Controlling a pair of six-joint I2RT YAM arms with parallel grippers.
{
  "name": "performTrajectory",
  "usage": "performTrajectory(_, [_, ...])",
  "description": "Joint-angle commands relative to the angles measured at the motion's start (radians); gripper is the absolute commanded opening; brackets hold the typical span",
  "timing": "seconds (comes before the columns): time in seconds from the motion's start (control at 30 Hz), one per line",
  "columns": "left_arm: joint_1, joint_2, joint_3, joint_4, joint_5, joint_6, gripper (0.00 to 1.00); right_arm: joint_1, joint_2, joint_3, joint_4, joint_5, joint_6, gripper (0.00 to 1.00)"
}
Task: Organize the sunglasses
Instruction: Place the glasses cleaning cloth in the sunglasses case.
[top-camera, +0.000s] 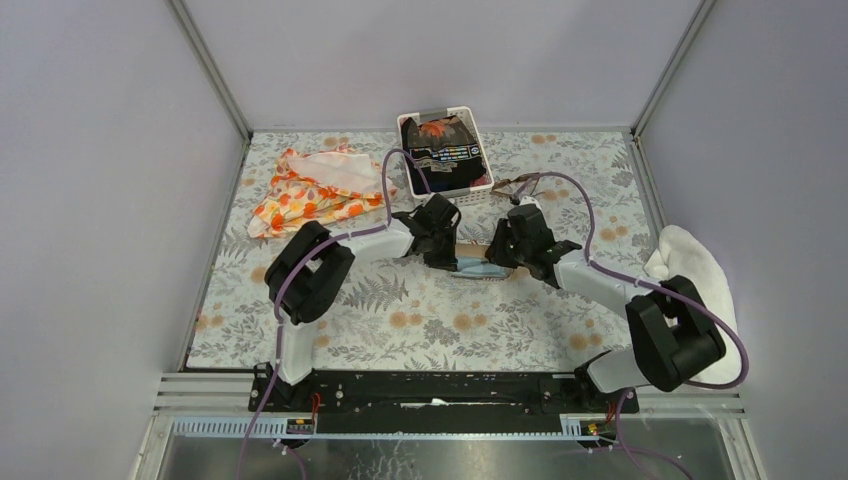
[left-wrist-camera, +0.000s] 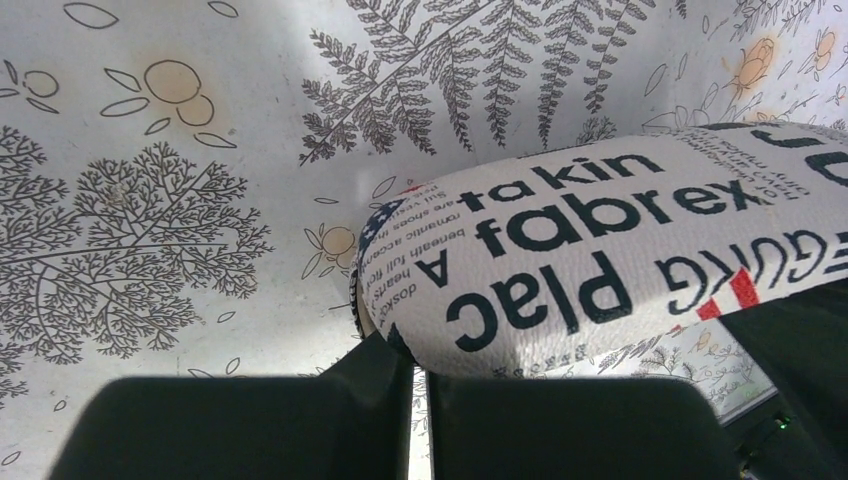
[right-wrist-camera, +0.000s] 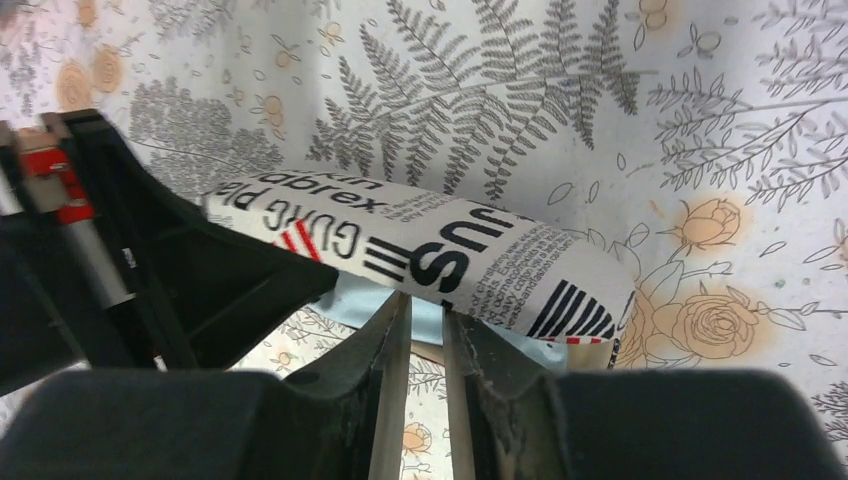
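- both arms meet mid-table on the case; one at each end, likely to steady or open it so the sunglasses can go in
- left gripper: jaws all but together, thin slit; tips sit at the case's rounded end; can't tell if they pinch its rim
- right gripper: jaws a narrow gap apart under the other end; cloth shows through the gap; can't tell if anything is clamped
- sunglasses: on the table near the back edge, just beside the basket, right side; well apart from both grippers; untouched
- my read: case-prep stage; pickup not yet done; one arm has to free up and reach back
- risk: thin frame close to the basket wall; awkward pinch
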Motion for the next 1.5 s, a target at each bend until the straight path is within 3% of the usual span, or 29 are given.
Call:
performTrajectory(0.0, [-0.008,0.006,0.015,-0.041,-0.068,0.019,0.11,0.007,0.054,-0.031,0.071,0.035,0.106,0.24])
performTrajectory(0.4, [-0.019,-0.086,0.028,-0.094,-0.128,0.009,0.37,0.007,0.152,-0.08,0.129,0.082,0.153,0.2])
performTrajectory(0.57, [-0.025,-0.149,0.002,-0.11,-0.143,-0.002,0.4,0.006,0.135,-0.082,0.126,0.087,0.143,0.2])
performTrajectory(0.97, [-0.064,-0.188,-0.093,0.045,-0.035,-0.069,0.24,0.007,0.121,-0.084,0.115,0.092,0.138,0.21])
performTrajectory(1.1, [-0.067,-0.15,-0.12,0.112,-0.076,-0.081,0.14,0.007,0.117,-0.08,0.112,0.088,0.142,0.2])
performTrajectory(1.47, [-0.067,-0.049,-0.144,0.18,-0.143,-0.088,0.11,0.006,0.069,-0.08,0.081,0.089,0.128,0.21])
